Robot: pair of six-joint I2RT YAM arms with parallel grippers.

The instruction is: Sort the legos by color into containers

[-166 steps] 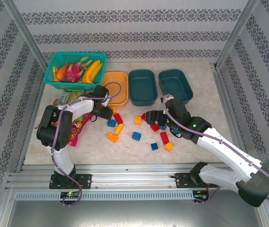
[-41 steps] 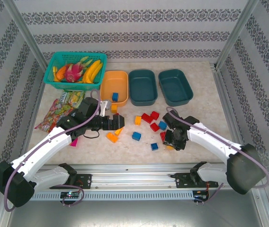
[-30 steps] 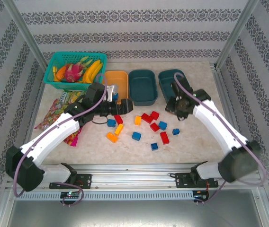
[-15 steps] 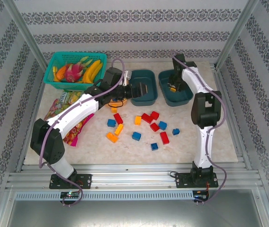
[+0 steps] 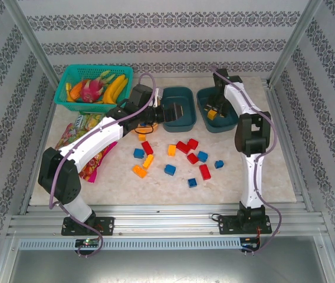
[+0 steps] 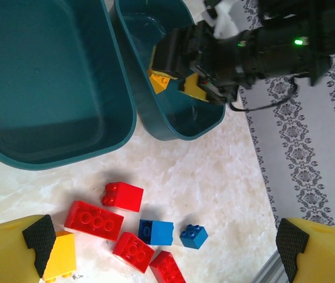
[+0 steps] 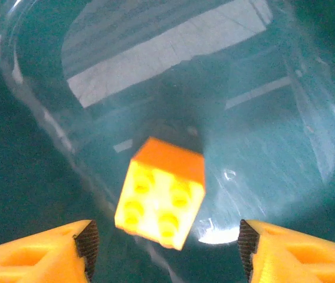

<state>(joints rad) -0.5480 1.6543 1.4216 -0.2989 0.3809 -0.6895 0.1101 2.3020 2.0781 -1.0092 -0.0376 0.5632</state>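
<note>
the right tool [image 7: 164, 237] hangs released inside the right teal bin [image 5: 231, 117], its fingers spread wide, and a yellow-orange lego [image 7: 160, 199] sits in that bin between them, touching neither. the left tool [image 6: 164, 239] is also released and empty, poised over the near rim of the middle teal bin [image 5: 182, 97]. the other legos, red [image 5: 204, 171], blue [image 5: 170, 170] and yellow-orange [image 5: 139, 171], lie scattered on the counter [image 5: 256, 159] just in front of the bins.
</note>
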